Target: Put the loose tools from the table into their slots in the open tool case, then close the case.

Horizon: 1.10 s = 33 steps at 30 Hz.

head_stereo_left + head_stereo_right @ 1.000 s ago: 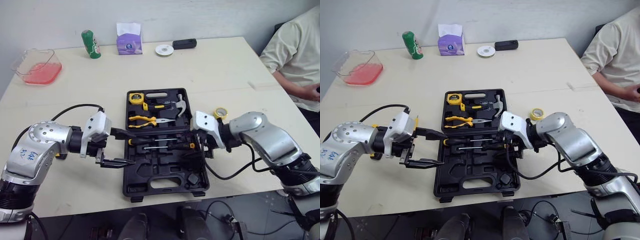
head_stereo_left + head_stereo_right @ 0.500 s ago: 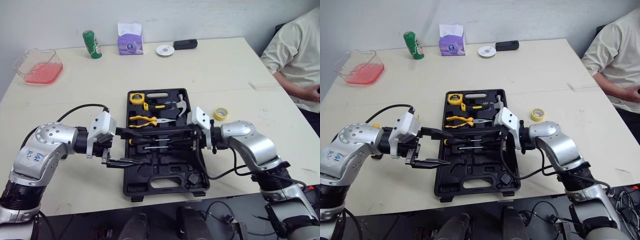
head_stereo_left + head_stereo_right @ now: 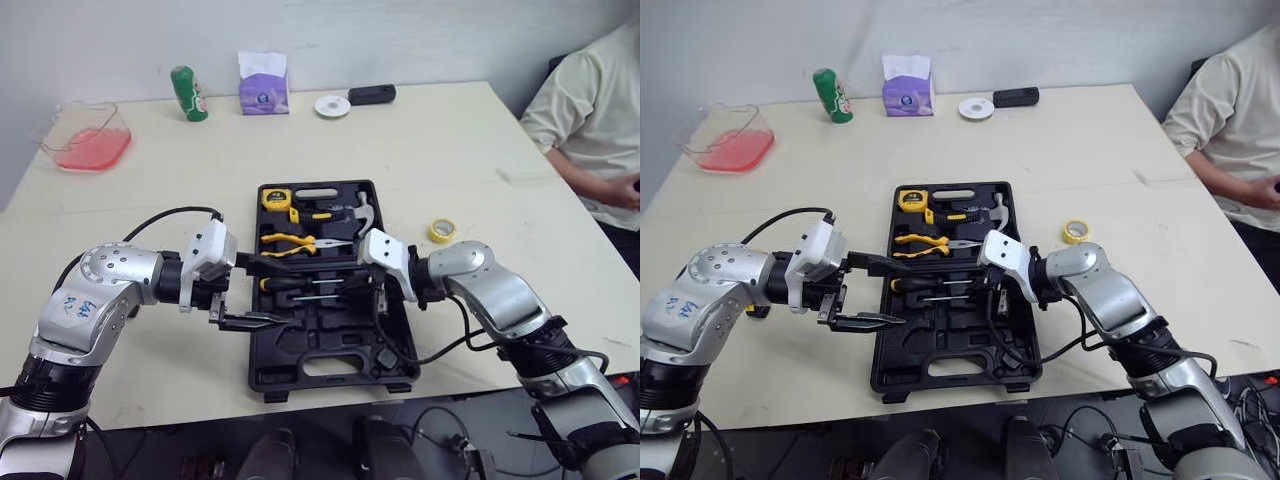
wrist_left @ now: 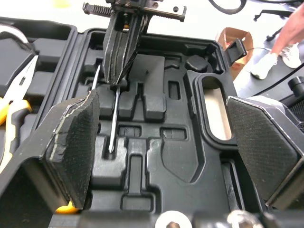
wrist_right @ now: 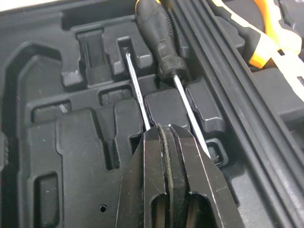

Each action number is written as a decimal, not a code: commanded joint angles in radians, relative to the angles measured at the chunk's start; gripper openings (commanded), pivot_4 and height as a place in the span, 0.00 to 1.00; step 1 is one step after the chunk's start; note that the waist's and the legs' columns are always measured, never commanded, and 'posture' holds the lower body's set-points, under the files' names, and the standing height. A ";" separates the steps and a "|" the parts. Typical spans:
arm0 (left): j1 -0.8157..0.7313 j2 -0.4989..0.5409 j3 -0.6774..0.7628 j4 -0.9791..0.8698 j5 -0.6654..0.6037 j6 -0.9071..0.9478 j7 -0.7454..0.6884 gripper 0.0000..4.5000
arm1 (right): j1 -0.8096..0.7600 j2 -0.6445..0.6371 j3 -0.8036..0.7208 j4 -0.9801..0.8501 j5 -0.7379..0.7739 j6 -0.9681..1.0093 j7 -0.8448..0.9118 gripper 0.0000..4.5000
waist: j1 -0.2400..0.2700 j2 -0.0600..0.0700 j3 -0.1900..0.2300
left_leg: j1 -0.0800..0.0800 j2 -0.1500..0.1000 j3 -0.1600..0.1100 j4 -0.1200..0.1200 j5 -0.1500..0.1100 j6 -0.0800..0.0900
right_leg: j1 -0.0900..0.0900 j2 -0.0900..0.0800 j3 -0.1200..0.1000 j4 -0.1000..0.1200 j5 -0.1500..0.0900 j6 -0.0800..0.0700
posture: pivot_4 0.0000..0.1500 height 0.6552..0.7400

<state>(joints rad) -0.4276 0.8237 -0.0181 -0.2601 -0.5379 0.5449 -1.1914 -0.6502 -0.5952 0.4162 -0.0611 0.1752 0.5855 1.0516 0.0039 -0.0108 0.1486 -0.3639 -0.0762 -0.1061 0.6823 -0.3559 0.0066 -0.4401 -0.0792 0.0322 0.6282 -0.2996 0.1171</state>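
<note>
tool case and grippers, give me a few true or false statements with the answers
1. The left gripper is open at the left side of the tool case. True.
2. The tool case is closed. False: it lies open, with tools seated in its slots.
3. The yellow tape roll sits in a slot of the case. False: it lies on the table, to the right of the case.
4. The right gripper is shut on the shaft of a thin screwdriver inside the case. False: it is shut with nothing between its fingers.
5. The hammer is in the far half of the case. True.
</note>
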 commanded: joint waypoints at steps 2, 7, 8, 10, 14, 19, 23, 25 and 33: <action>-0.009 -0.006 0.007 -0.010 0.007 -0.014 0.015 1.00 | 0.097 0.010 0.047 0.051 -0.060 -0.020 -0.039 0.00 | 0.004 0.000 -0.002 | 0.012 0.000 -0.001 -0.002 -0.002 0.000 | 0.014 0.000 0.000 -0.003 0.000 0.000 | 1.00 1.00; 0.037 -0.020 0.055 -0.018 -0.010 0.021 0.091 1.00 | 0.133 0.076 -0.152 -0.081 0.090 -0.050 -0.072 0.00 | 0.000 0.003 0.000 | 0.010 0.000 -0.001 -0.002 -0.002 0.000 | 0.011 0.001 0.002 0.000 0.000 0.000 | 1.00 1.00; 0.052 -0.023 0.069 -0.023 -0.017 0.029 0.107 1.00 | 0.141 0.071 -0.173 -0.103 0.101 -0.048 -0.075 0.00 | -0.003 0.004 0.001 | 0.010 0.000 -0.001 -0.002 -0.002 0.000 | 0.010 0.001 0.002 0.000 0.000 0.000 | 1.00 1.00; 0.141 -0.035 0.161 -0.034 -0.038 0.048 0.172 1.00 | 0.174 0.049 -0.292 -0.201 0.179 0.005 -0.102 0.00 | -0.006 0.006 0.003 | 0.009 0.001 -0.001 -0.003 -0.003 0.000 | 0.009 0.001 0.001 0.000 0.000 0.000 | 1.00 1.00; 0.393 -0.152 0.449 -0.070 -0.075 0.050 0.383 1.00 | 0.310 -0.048 -0.643 -0.354 0.396 0.214 -0.161 0.32 | -0.004 0.007 0.004 | 0.008 0.001 -0.001 -0.008 -0.004 0.001 | 0.004 0.002 0.002 0.000 0.000 0.000 | 1.00 1.00; 0.633 -0.202 0.771 -0.045 -0.142 0.109 0.493 1.00 | 0.532 -0.226 -0.955 -0.312 0.407 0.237 -0.132 0.91 | 0.012 0.005 0.005 | 0.009 0.001 0.001 -0.008 -0.005 0.001 | 0.004 0.001 0.004 -0.004 0.000 -0.001 | 1.00 1.00; 0.735 -0.172 0.971 0.147 -0.102 0.038 0.527 1.00 | 0.659 -0.313 -1.106 -0.153 0.339 0.152 -0.124 0.99 | 0.020 0.006 0.005 | 0.018 0.001 0.004 -0.009 -0.007 0.005 | 0.013 0.001 0.005 -0.005 -0.001 -0.001 | 1.00 1.00; 0.768 -0.143 1.003 0.237 -0.066 -0.014 0.515 1.00 | 0.687 -0.338 -1.139 -0.073 0.317 0.114 -0.125 0.99 | 0.019 0.006 0.006 | 0.027 0.001 0.005 -0.017 -0.010 0.010 | 0.020 0.001 0.006 -0.009 -0.001 -0.001 | 1.00 1.00; 0.730 -0.055 1.027 0.379 -0.064 -0.029 0.538 1.00 | 0.695 -0.381 -1.131 0.083 0.259 -0.020 -0.125 0.99 | 0.018 0.007 0.007 | 0.032 0.002 0.003 -0.018 -0.010 0.008 | 0.026 0.000 0.005 -0.012 -0.001 -0.002 | 1.00 1.00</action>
<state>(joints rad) 0.3048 0.7532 0.9849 0.1337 -0.5907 0.5227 -0.6561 0.0546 -0.9502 -0.6997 0.0351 0.4308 0.5912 0.9256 0.0221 -0.0035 0.1552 -0.3324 -0.0745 -0.1030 0.6643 -0.3661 0.0137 -0.4143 -0.0790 0.0369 0.6158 -0.3007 0.1151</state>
